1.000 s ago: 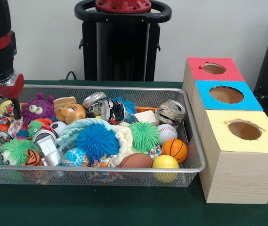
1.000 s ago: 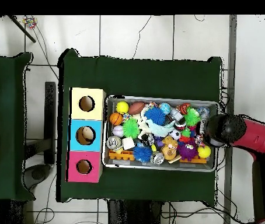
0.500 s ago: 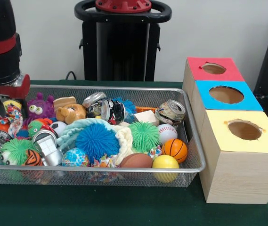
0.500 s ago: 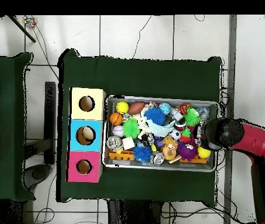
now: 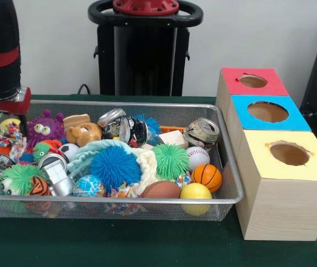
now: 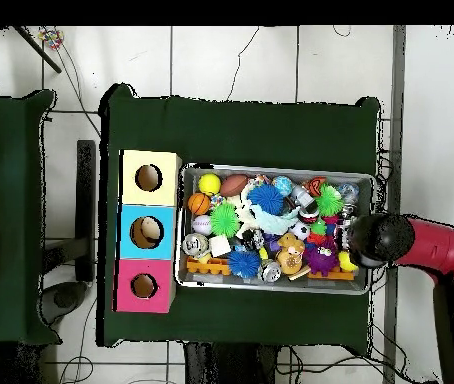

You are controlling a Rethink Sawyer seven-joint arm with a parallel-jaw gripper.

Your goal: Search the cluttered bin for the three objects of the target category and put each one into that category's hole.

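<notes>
my gripper point(image 5: 3, 125) at bin's point(image 5: 225, 119) end far from the yellow hole point(image 5: 289, 153) | plastic wrapper point(image 5: 14, 146) just below | jaws' state: wide open

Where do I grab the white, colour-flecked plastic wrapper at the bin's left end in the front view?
Take the white plastic wrapper by its top, from straight above: the purple furry monster toy crowds one side and the wall of the silver wire-mesh bin the other, so sideways entry looks blocked.
</notes>
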